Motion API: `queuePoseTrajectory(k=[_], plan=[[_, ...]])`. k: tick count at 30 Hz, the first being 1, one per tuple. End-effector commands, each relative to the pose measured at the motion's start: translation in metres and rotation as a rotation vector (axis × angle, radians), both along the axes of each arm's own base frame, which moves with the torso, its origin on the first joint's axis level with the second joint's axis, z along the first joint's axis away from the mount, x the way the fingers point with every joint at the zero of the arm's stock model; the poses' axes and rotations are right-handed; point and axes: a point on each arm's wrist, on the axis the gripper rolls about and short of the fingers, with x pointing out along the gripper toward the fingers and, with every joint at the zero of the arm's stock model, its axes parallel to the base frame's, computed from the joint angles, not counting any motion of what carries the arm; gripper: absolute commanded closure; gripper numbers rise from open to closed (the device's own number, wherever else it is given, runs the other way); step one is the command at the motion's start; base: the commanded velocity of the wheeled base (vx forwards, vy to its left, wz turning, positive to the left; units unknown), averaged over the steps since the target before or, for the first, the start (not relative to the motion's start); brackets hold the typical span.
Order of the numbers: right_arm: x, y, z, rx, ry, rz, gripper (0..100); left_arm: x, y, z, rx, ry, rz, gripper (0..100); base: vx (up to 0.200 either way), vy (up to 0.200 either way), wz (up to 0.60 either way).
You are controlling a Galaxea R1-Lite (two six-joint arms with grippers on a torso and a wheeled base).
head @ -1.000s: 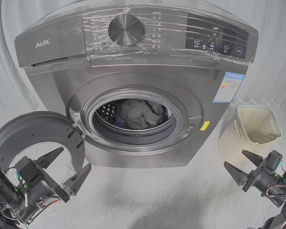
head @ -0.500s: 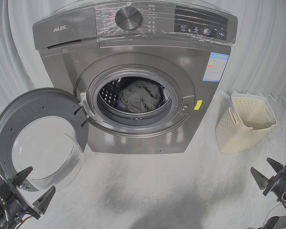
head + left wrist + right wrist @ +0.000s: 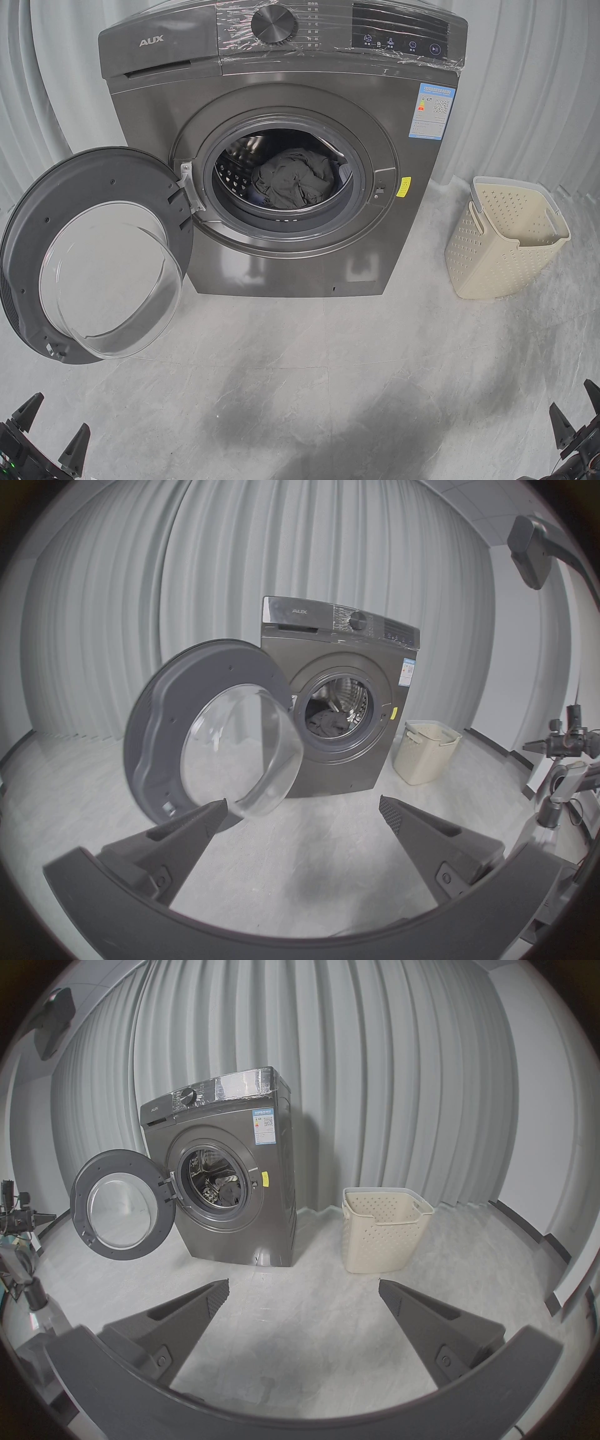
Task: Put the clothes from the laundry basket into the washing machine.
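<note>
While both arms sit low over the floor (image 3: pixel 325 375), your left gripper (image 3: pixel 303 804) is open, its fingers spread wide with nothing between them. Your right gripper (image 3: pixel 302 1285) is open and bare in the same way.

The washer (image 3: pixel 281 262) stands well ahead of both grippers, roughly between their two lines of reach. Its door (image 3: pixel 37 206) is swung fully open toward the left gripper's side, and the door's clear bowl faces that gripper. The clothes (image 3: pixel 294 178) lie as a dark grey bundle inside the drum (image 3: pixel 234 178), far beyond either gripper.

The basket (image 3: pixel 487 262) stands upright on the floor ahead of the right gripper. It is near the washer on the side away from the door and does not touch it. You have neither gripper in contact with the washer, door, clothes or basket. A pale curtain (image 3: pixel 531 94) hangs behind the washer and basket.
</note>
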Motion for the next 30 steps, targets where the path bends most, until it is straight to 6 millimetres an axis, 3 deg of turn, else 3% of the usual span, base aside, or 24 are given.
queuePoseTrajectory(k=[1, 3, 10, 25, 30], plan=[[-0.0161, 0.0008, -0.0106, -0.013, -0.135, -0.086, 0, -0.0112, 0.0017, -0.0155, 0.017, -0.021, 0.183, 0, 0.000, 0.000, 0.00], [-0.0162, 0.0007, -0.0105, -0.002, -0.133, -0.088, 0, -0.0152, -0.0002, -0.0165, 0.038, -0.065, 0.253, 0, 0.000, 0.000, 0.00], [-0.0155, 0.0017, -0.0140, -0.003, -0.115, -0.040, 0, -0.0185, -0.0015, -0.0215, 0.016, -0.069, 0.171, 0, 0.000, 0.000, 0.00], [-0.0155, 0.0017, -0.0140, -0.002, -0.115, -0.040, 0, -0.0183, -0.0017, -0.0230, 0.000, -0.051, 0.157, 0, -0.200, 0.200, 0.00], [-0.0155, 0.0015, -0.0140, -0.001, -0.115, -0.054, 0, -0.0183, -0.0018, -0.0228, 0.003, -0.052, 0.154, 0, 0.000, 0.120, 0.24]])
